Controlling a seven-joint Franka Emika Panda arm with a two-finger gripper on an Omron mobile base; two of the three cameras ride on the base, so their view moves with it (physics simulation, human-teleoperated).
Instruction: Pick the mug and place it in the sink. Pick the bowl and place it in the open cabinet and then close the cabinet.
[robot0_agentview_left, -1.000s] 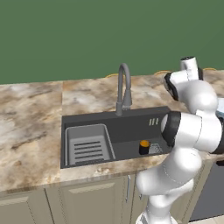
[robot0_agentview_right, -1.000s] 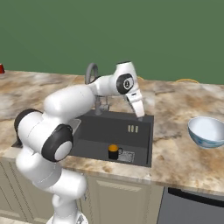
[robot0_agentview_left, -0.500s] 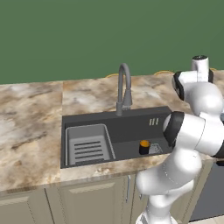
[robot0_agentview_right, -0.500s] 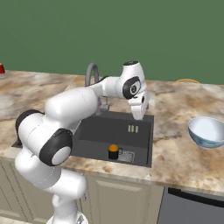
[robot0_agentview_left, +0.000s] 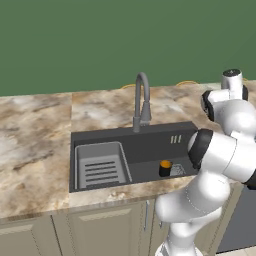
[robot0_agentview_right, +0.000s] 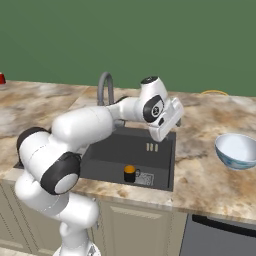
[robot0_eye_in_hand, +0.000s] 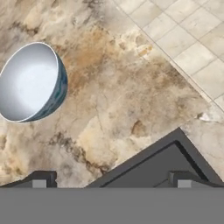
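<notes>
The small black mug (robot0_agentview_left: 165, 167) (robot0_agentview_right: 130, 173) with an orange top stands upright in the dark sink (robot0_agentview_left: 150, 142) (robot0_agentview_right: 120, 150), near its front wall. On the marble counter to the right of the sink rests the white and blue bowl (robot0_agentview_right: 236, 150) (robot0_eye_in_hand: 30, 81), upright and empty. My gripper (robot0_agentview_right: 162, 131) (robot0_eye_in_hand: 111, 181) hangs open over the sink's right rim, between mug and bowl, with nothing between its fingers. In the hand view a corner of the sink (robot0_eye_in_hand: 175, 144) lies below the fingertips (robot0_eye_in_hand: 39, 179) and the bowl sits at the upper left. The cabinet is in view under the counter.
A grey gooseneck faucet (robot0_agentview_left: 141, 100) (robot0_agentview_right: 106, 87) rises behind the basin, and a slotted tray (robot0_agentview_left: 100, 167) fills its left half. A dark appliance front (robot0_agentview_right: 220, 240) sits under the counter at the right. Tiled floor (robot0_eye_in_hand: 192, 39) lies beyond the counter edge.
The arm has swung to the right, from over the sink's back part to its right rim, closer to the bowl. Mug and bowl have not moved. The jaws stay open.
</notes>
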